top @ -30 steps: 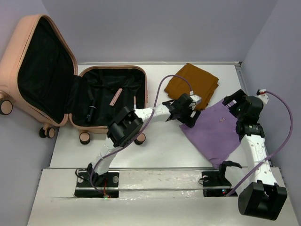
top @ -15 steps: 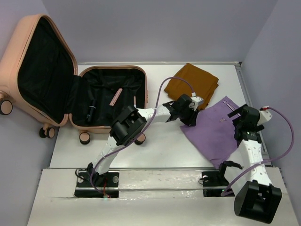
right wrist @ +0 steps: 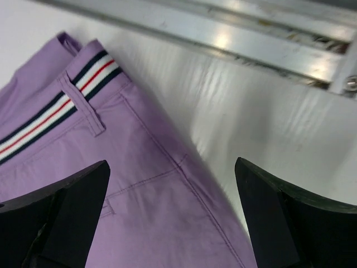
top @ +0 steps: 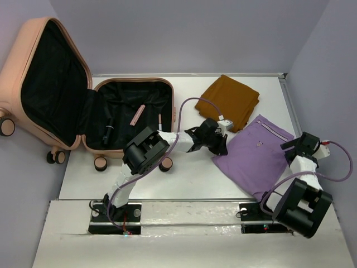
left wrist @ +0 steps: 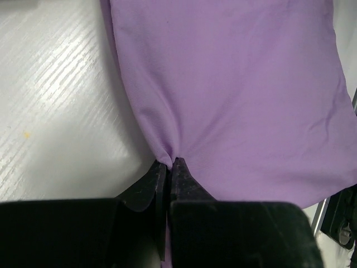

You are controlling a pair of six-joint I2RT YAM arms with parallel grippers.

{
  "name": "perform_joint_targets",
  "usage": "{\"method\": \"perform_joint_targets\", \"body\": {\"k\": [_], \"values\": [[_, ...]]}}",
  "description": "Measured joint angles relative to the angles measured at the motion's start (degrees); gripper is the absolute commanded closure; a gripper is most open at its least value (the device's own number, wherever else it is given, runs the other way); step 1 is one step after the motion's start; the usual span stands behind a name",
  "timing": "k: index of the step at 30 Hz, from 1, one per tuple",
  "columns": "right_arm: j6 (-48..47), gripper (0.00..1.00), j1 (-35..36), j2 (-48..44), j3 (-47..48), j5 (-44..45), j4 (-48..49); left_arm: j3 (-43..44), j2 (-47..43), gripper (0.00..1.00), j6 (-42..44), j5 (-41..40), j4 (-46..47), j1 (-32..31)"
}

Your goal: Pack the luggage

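Leftmost, the luggage (top: 61, 84) sits open at the table's (top: 189, 178) far left corner. Its lid is tilted up and back on the left, and its base lies flat beside it with the black lining facing up. A slim pink item (top: 137, 114) and a slim dark item (top: 108, 133) lie inside the base. Toward the middle, the left arm reaches across the table to the right, and the left gripper (top: 221, 148) is at the left edge of the purple cloth (top: 262, 159). The left wrist view shows its fingers (left wrist: 146, 187) pressed together on a small pinched fold of that fabric (left wrist: 234, 84). Behind the arm, a folded mustard-brown cloth (top: 230, 100) lies near the far edge, its near corner just beside the purple one. The purple cloth is spread flat with its striped waistband (right wrist: 56, 106) at the far right end. At the far right, the right gripper (top: 293, 145) hovers over that end, jaws spread wide with nothing between them (right wrist: 173, 223).
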Motion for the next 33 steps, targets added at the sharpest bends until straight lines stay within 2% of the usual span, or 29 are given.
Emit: {"method": "perform_joint_targets", "body": {"k": [4,8,9,14,17,19,20,23,24,25,29,33], "values": [[-1.84,0.01,0.00,6.25,0.02,-7.61,2.19,-1.33,-0.85,0.94,-0.22,-0.09,0.31,0.02],[-2.49,0.06,-0.02,8.79,0.33,-11.80,5.05,-1.42,-0.94,0.94,-0.22,0.02,0.28,0.11],[-2.58,0.15,-0.02,9.81,0.85,-12.74,5.73,-1.42,-0.94,0.94,-0.22,0.02,0.31,0.11],[-2.19,0.31,-0.28,14.27,2.62,-16.09,9.88,-1.42,-0.94,0.94,-0.20,0.13,0.26,0.20],[-1.62,0.53,-0.50,16.35,2.97,-18.32,12.55,-1.42,-0.94,0.94,-0.20,0.46,0.22,0.22],[-1.53,0.59,-0.66,17.77,3.28,-20.17,13.70,-1.42,-0.94,0.94,-0.20,0.57,0.20,0.28],[-1.22,0.70,-0.68,18.27,3.28,-20.55,13.88,-1.42,-0.94,0.94,-0.20,0.63,0.20,0.31],[-1.09,0.80,-0.70,18.71,3.06,-21.90,14.36,-1.42,-0.94,0.94,-0.20,0.70,0.17,0.31],[-1.14,0.90,-0.70,18.69,2.84,-22.25,14.62,-1.42,-0.94,0.94,-0.17,0.74,0.17,0.31],[-1.03,0.93,-0.72,18.58,2.58,-22.56,15.21,-1.42,-0.94,0.94,-0.20,0.76,0.17,0.31],[-0.98,0.93,-0.76,14.60,-0.63,-23.47,18.08,-1.42,-0.94,0.94,-0.20,0.96,0.15,0.31],[-0.87,0.93,-0.74,1.81,-6.03,-24.70,19.52,-1.42,-0.94,0.94,-0.39,1.20,0.24,0.28]]}}
